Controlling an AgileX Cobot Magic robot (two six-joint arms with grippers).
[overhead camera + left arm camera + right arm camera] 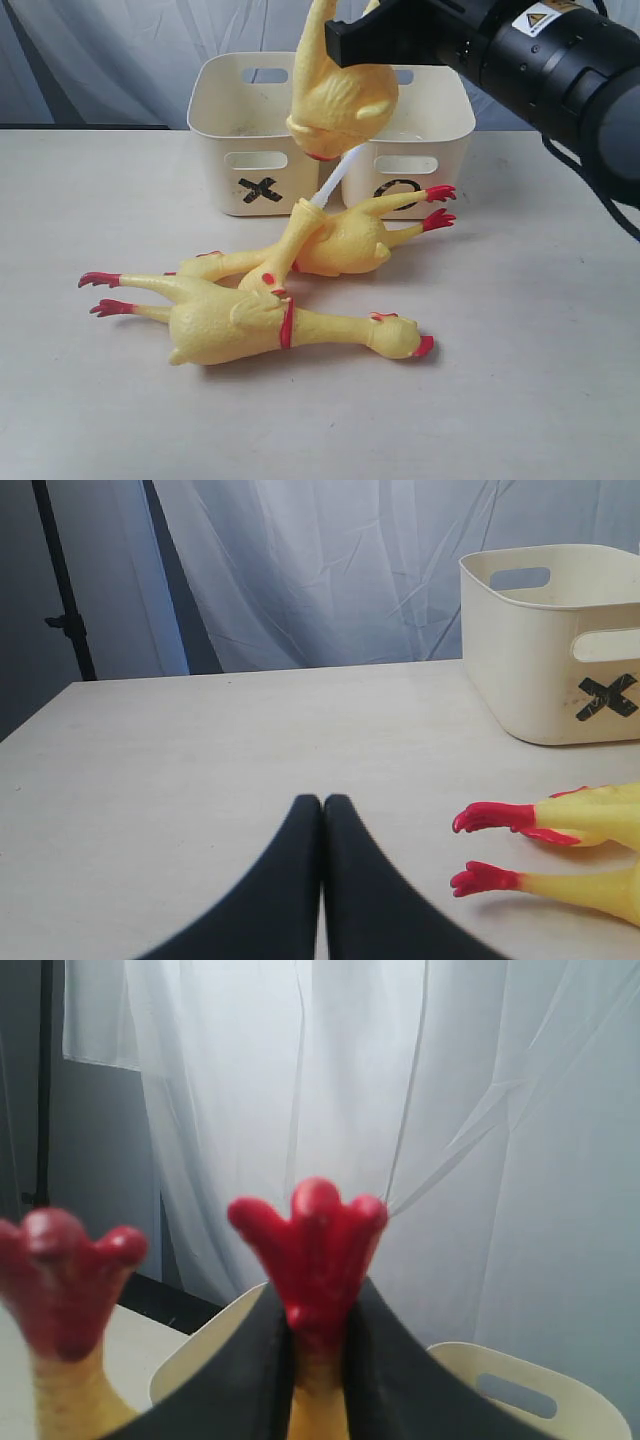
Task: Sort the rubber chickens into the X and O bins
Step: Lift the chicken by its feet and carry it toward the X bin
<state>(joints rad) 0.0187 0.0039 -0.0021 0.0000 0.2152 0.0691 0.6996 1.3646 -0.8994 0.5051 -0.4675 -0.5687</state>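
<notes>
Outside, hung one rubber chicken (340, 100) from the right pincer (342, 38) aloft before the X bin (232, 120) and O bin (440, 125), two other chickens (240, 325) crossed on the table (520, 380). Left wrist: saw left pincer (322, 815) clenched, empty. Right wrist: saw right pincer (318, 1310) grasping the chicken's leg (316, 1405).

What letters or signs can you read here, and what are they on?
"X": black mark on the front of the left bin.
"O": black mark on the front of the right bin, partly hidden by the leg of a rubber chicken.
Yellow warning-triangle sticker on the right arm: print too small to read.
</notes>
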